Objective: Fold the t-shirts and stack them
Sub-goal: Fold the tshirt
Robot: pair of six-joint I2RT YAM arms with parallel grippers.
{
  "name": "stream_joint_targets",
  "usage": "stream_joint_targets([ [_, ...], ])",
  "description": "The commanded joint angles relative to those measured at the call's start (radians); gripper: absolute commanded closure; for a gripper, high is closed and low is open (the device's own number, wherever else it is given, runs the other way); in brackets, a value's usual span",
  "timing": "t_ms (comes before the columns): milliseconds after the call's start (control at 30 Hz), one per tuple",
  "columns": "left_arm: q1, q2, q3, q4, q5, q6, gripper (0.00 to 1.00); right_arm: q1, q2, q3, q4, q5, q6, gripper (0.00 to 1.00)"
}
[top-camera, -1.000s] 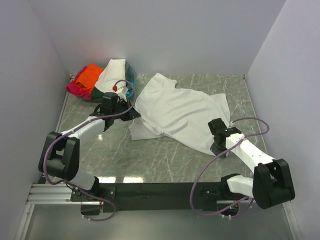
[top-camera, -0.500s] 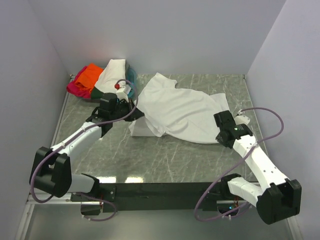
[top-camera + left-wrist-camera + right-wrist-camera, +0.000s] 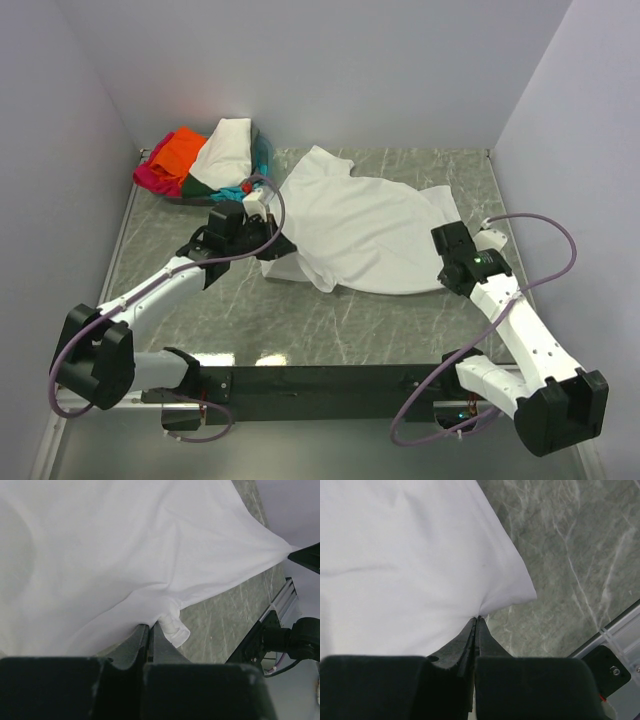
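Wrist views: left end effector [image 3: 151, 627] and right end effector [image 3: 477, 619] clamp white t-shirt [image 3: 360, 225], apparently by its edge

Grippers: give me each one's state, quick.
Left gripper: shut on the plain white cloth t-shirt, at its edge.
Right gripper: shut on the same t-shirt, near a corner.

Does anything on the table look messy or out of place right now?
The white t-shirt lies skewed and wrinkled, pinched at its near edge by the left gripper and right gripper. The coloured shirts at far left are a loose heap.
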Motion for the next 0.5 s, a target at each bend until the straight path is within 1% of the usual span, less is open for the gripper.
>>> stream_joint_targets([
  [0, -0.004, 0.008, 0.061, 0.01, -0.012, 0.007, 0.99, -0.006, 0.013, 0.063, 0.028, 0.058, -0.033, 1.0],
  [67, -0.004, 0.044, 0.107, 0.01, -0.018, 0.027, 0.99, -0.016, 0.058, 0.09, 0.051, 0.073, -0.056, 1.0],
  [133, -0.004, 0.083, 0.14, -0.026, -0.03, 0.043, 0.99, -0.029, 0.108, 0.119, 0.077, 0.078, -0.08, 1.0],
  [200, -0.002, 0.133, 0.192, -0.038, -0.034, 0.054, 0.99, -0.039, 0.147, 0.138, 0.135, 0.064, -0.122, 1.0],
  [267, 0.004, 0.175, 0.254, -0.05, -0.029, 0.073, 1.0, -0.052, 0.22, 0.181, 0.165, 0.055, -0.148, 1.0],
  [300, 0.008, 0.219, 0.276, -0.058, -0.03, 0.076, 0.99, -0.056, 0.249, 0.196, 0.172, 0.053, -0.154, 1.0],
  [400, 0.015, 0.305, 0.365, -0.087, -0.024, 0.096, 0.99, -0.062, 0.387, 0.254, 0.208, 0.05, -0.189, 1.0],
  [467, 0.019, 0.345, 0.422, -0.105, -0.032, 0.111, 1.0, -0.072, 0.44, 0.297, 0.24, 0.045, -0.214, 1.0],
])
